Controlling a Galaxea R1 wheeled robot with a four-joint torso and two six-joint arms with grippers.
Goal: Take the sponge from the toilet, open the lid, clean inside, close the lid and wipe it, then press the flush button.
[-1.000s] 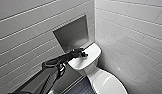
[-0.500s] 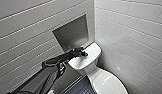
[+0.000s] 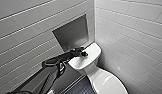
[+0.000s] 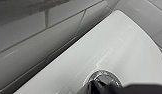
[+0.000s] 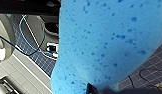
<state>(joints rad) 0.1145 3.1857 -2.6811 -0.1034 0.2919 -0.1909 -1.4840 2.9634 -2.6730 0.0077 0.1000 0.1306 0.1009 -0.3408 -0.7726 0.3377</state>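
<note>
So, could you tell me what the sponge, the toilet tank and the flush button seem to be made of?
The sponge: soft porous foam, matte bright blue, speckled with darker pores. The toilet tank: probably glazed ceramic, glossy white with streaked highlights. The flush button: looks chromed metal or plated plastic, mirror-bright ring.

The flush button (image 4: 107, 75) is cut by the edge; the sponge (image 5: 104, 45) spills past its picture.

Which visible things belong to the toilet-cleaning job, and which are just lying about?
Job: toilet, lid, flush button, sponge, left end effector at the button.
Lying about: wall panel, blue cable, floor tiles.
</note>
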